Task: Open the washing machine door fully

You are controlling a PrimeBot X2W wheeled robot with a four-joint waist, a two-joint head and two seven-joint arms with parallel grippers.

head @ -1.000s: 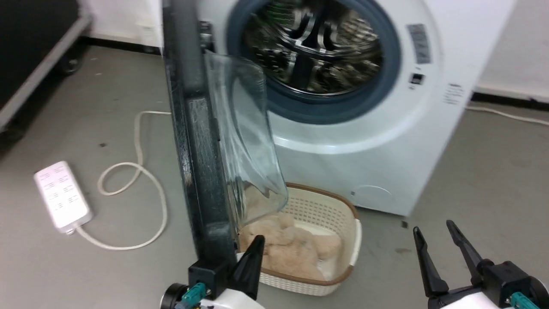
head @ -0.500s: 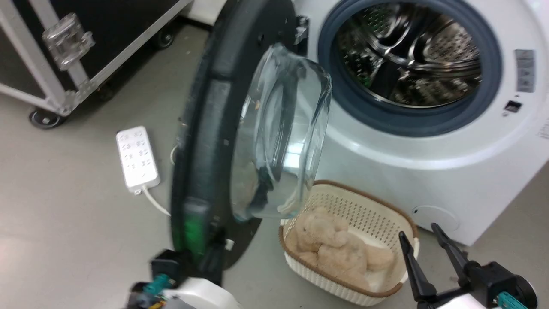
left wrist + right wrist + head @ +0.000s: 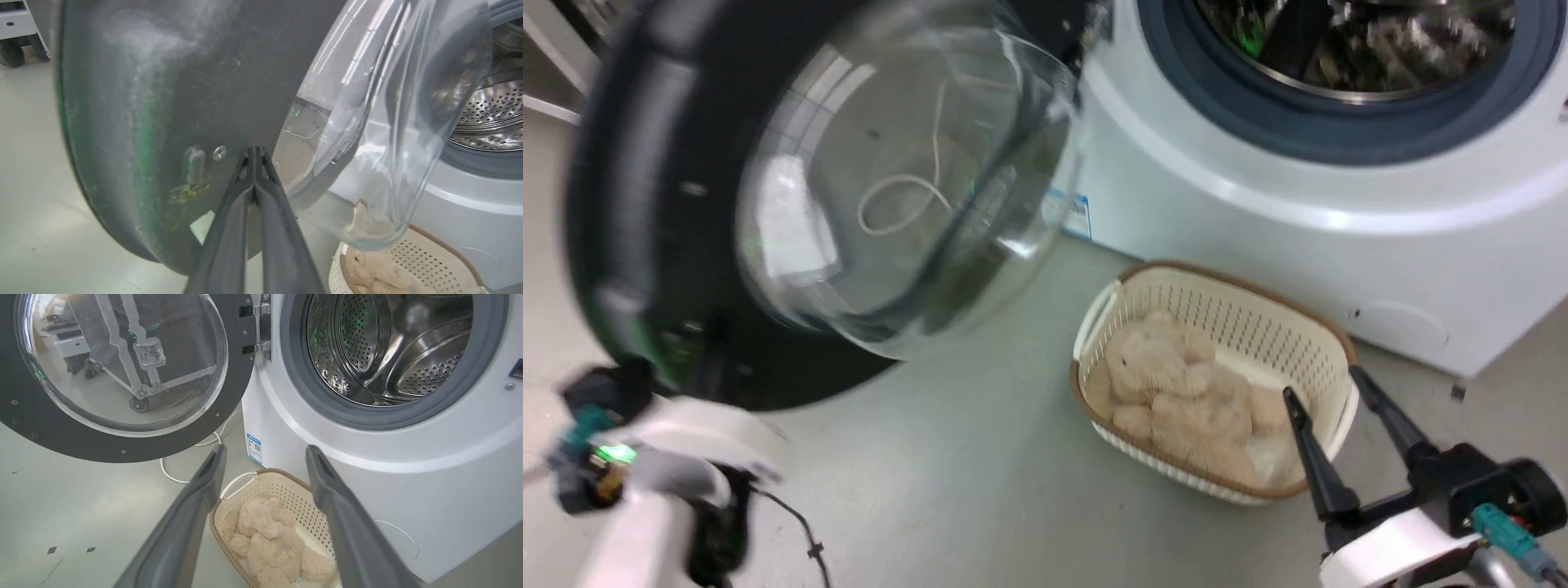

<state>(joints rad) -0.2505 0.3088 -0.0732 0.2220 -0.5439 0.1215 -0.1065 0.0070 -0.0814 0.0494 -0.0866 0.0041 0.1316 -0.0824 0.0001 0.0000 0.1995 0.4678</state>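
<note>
"Washing machine door (image 3: pixel 122 363): where do we have it?"

"We have it swung wide on its hinge (image 3: pixel 261 326), out to the left of the drum opening (image 3: pixel 388 347), with its inner face and glass bowl turned toward us. We judge it near full travel, but we cannot confirm it is at the stop."

"State of the left gripper (image 3: pixel 255 152)?"

"Its fingers are pressed together with nothing between them. The tips appear set against the black inner rim, just beside a screw (image 3: pixel 220 153). We judge this a push contact, not a grip."

"And the right gripper (image 3: pixel 1323 384)?"

"Fingers spread, empty, hanging above the basket (image 3: pixel 1233 276) that holds the plush toy (image 3: pixel 1176 384)."

"How do we finish the step well?"

"We advise:
1. Push along the arc about the hinge, not straight ahead, so the tips do not skate across the rim.
2. Bear on the rim and put no load on the glass bowl.
3. Slow down toward the end and stop at the first firm resistance. Forcing past it would strain the hinge."
</note>
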